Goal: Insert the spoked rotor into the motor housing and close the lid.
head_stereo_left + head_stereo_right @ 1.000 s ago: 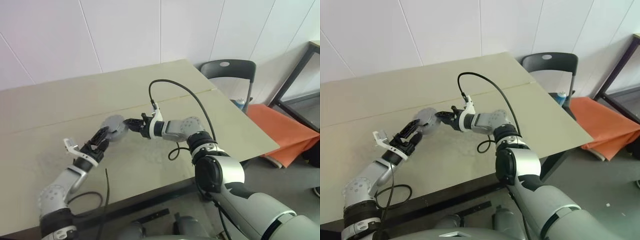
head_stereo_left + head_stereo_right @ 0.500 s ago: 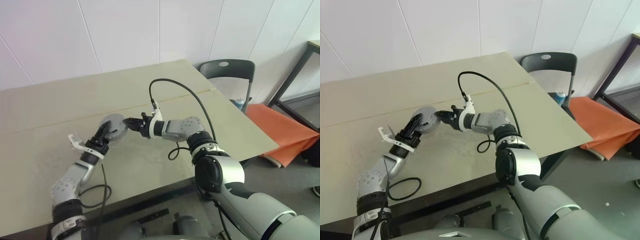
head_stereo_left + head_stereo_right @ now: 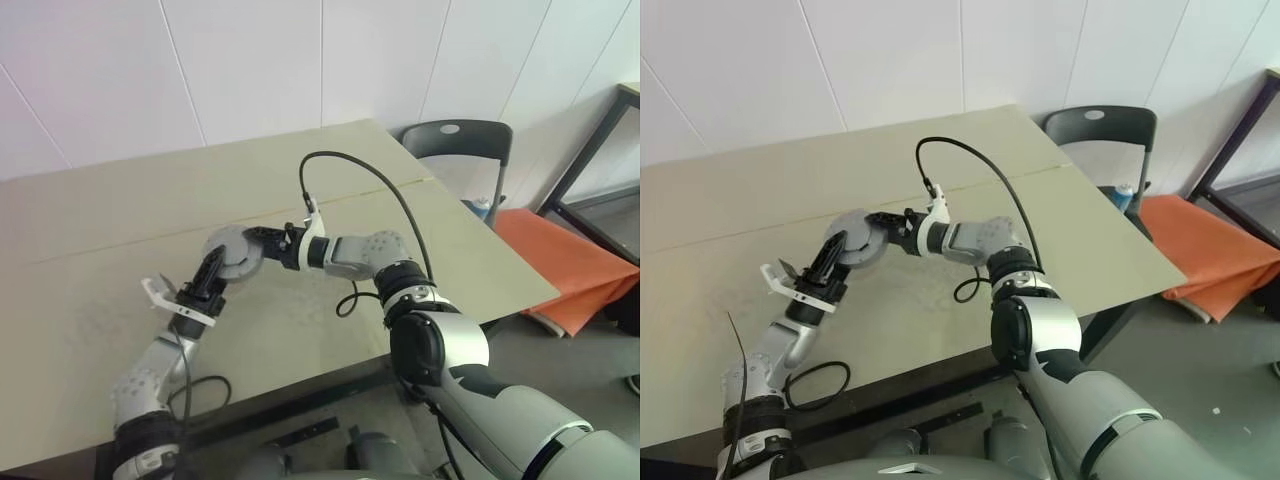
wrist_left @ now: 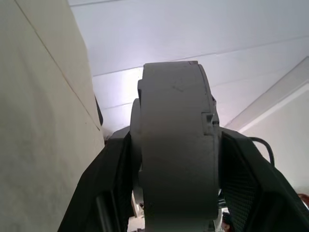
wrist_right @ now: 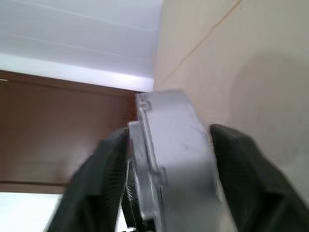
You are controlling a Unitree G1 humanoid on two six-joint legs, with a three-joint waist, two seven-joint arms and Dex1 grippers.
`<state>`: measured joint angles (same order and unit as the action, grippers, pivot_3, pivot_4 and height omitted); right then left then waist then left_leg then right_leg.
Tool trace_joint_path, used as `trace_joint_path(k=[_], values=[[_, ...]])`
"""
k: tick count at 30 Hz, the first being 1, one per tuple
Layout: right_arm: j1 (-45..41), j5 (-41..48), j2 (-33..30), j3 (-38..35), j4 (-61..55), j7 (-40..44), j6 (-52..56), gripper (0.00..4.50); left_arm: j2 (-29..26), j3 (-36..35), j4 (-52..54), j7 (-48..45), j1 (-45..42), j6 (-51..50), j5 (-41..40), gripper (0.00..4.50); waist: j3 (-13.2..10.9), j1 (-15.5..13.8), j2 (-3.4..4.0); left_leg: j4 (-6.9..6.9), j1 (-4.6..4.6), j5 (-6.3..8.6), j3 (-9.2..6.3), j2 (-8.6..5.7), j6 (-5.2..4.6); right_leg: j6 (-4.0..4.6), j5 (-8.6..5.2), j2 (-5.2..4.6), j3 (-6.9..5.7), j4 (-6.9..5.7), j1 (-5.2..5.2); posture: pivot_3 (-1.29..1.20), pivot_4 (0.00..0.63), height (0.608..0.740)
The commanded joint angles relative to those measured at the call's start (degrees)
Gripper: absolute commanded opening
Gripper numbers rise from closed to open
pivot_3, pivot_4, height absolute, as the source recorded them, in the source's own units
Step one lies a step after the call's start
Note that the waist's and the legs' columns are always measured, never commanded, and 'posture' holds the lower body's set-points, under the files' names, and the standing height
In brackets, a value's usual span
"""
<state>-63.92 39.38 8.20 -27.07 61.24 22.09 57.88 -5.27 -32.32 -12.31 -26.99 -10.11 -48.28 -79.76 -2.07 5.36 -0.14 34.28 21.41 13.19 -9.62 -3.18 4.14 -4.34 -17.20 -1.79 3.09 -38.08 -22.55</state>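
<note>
Head views: grey round disc-shaped assembly, apparently the motor housing (image 3: 232, 250) with lid, is held above the beige table (image 3: 420, 230) between left gripper (image 3: 214, 271) and right gripper (image 3: 258, 236). Rotor hidden; insertion can't be confirmed.

Left wrist: fingers clamp its edge.

Right wrist: fingers straddle it, contact unclear.

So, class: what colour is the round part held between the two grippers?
Plain matte grey, the round part; the left wrist view shows it best.
</note>
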Motion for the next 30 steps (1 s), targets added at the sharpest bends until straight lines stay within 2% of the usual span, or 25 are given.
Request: trace_joint_path(k=[1, 2, 3, 7, 14, 23, 30], values=[[-1.7, 1.5, 3.9, -0.3, -0.9, 0.4, -0.2, 3.88, 0.5, -1.7, 2.1, -1.2, -3.1, 1.7, -3.6, 2.28, 0.0, 0.0, 0.0, 0.0, 0.0, 0.0, 0.0, 0.0, 0.0, 0.0, 0.0, 0.0, 0.0, -0.01, 0.0, 0.0, 0.0, 0.74], [-1.8, 1.6, 4.0, 0.0, -1.1, 1.0, 0.3, 4.29, 0.8, -2.2, 2.0, -1.1, -3.4, 2.2, -4.1, 2.28, 0.0, 0.0, 0.0, 0.0, -0.01, 0.0, 0.0, 0.0, 0.0, 0.0, 0.0, 0.02, 0.0, -0.01, 0.0, 0.0, 0.0, 0.74], [-1.9, 1.6, 4.0, 0.2, -1.3, 1.5, 0.7, 4.46, 1.0, -2.7, 1.9, -1.1, -3.6, 2.6, -4.4, 2.28, 0.0, 0.1, 0.0, 0.0, -0.01, 0.0, 0.0, 0.0, 0.0, 0.01, 0.0, 0.02, 0.0, -0.01, 0.0, 0.0, 0.0, 0.74], [-1.5, 1.1, 4.2, 0.4, -1.7, 0.8, -1.4, 4.46, 1.9, -4.4, 2.0, -1.1, -4.3, 5.9, -4.6, 2.28, 0.0, 0.1, -0.01, 0.0, -0.02, 0.0, 0.01, 0.0, 0.0, 0.01, 0.01, 0.04, -0.01, -0.01, 0.0, 0.0, 0.0, 0.74], [-1.7, 1.0, 3.7, 0.5, -1.3, 0.8, -4.4, 4.46, 1.8, -10.2, -3.3, 3.4, -9.0, 24.9, 2.9, 2.28, 0.0, 0.1, -0.04, 0.02, -0.03, -0.04, 0.0, 0.0, 0.06, 0.04, 0.03, 0.08, -0.02, 0.0, 0.01, 0.0, 0.0, 0.74], [-1.4, 0.9, 3.3, 2.6, -2.9, 3.4, -3.3, 4.46, -6.5, -15.2, -18.0, 9.8, -14.5, 47.1, 17.5, 2.28, 0.0, 0.1, -0.3, 0.02, -0.02, -0.05, -0.02, 0.0, 0.08, 0.03, 0.04, 0.09, -0.03, -0.01, -0.01, 0.0, 0.0, 0.74], [-0.4, 1.2, 3.5, 5.0, -6.2, 6.4, -1.3, 4.46, -12.8, -17.0, -26.6, 7.5, -15.9, 50.2, 20.6, 2.28, 0.1, 0.0, -0.42, -0.01, 0.01, -0.05, -0.08, 0.0, 0.08, 0.02, 0.05, 0.07, -0.04, -0.02, -0.06, 0.0, 0.0, 0.74]])
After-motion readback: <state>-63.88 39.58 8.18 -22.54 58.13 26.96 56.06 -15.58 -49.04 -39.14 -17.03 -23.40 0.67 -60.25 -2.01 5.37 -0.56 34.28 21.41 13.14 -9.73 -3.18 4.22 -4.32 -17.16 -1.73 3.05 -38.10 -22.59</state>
